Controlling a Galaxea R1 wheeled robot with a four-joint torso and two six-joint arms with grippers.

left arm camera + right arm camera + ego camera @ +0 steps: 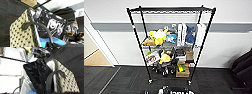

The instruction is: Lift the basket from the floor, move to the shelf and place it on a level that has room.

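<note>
The shelf [135, 37] stands straight ahead against the white wall, a black rack on small casters. Its top level [170, 10] is a bare wire grid. The basket [18, 36], cream woven with a black braided rim, shows large in both wrist views [67, 82]. It holds a glossy black bag [52, 23] with white lettering, whose top also peeks in at the head view's lower edge [175, 91]. One black loop handle [37, 24] arcs tight into my left gripper [50, 44]. The other handle [52, 75] runs into my right gripper [50, 92]. Dark carpet floor [121, 80] lies below.
The middle tier [159, 36] is packed with yellow plush toys and white boxes. The tier below is crowded too, with a cardboard box [182, 72] at floor level. A dark chair [244, 67] stands at the right, and a doorway [94, 57] opens at the left.
</note>
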